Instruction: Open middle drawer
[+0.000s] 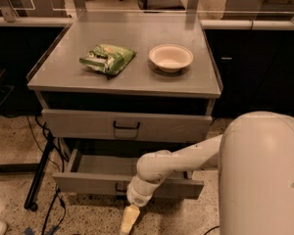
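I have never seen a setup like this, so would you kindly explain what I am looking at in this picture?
This is one camera view, looking down at a grey cabinet. The big white shape at lower right is a mobile robot, and its arm reaches left. The end effector hangs near the floor, just below the front of the pulled-out middle drawer, with nothing seen in it. On the cabinet top lie a green snack bag and a white bowl.
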Controlling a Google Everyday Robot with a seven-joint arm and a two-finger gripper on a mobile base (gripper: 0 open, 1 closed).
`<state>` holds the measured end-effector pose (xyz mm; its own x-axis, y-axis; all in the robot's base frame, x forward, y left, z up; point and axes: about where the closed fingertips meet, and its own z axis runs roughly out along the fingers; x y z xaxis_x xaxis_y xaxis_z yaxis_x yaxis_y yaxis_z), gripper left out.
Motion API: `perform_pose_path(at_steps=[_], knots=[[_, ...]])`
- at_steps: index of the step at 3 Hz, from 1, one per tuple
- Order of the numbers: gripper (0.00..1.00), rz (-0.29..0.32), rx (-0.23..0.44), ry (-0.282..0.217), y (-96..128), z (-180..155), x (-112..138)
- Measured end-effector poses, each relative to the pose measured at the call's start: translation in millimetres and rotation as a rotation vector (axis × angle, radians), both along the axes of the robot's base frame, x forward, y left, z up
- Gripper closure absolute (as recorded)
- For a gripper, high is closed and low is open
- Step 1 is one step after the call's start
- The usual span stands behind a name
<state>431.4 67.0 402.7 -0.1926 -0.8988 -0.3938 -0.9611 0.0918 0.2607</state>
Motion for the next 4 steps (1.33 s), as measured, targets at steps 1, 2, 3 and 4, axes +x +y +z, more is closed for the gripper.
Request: perform_pose_path(at_steps=[1,2,3,4], knots=[[0.0,0.0,0.0,0.0,2,1,0],[0.0,0.003,-0.002,0.011,-1,-1,-9],[0.0,0.003,-0.002,0.011,2,2,-10],[0.0,-0.001,0.002,0.023,-1,9,-27]])
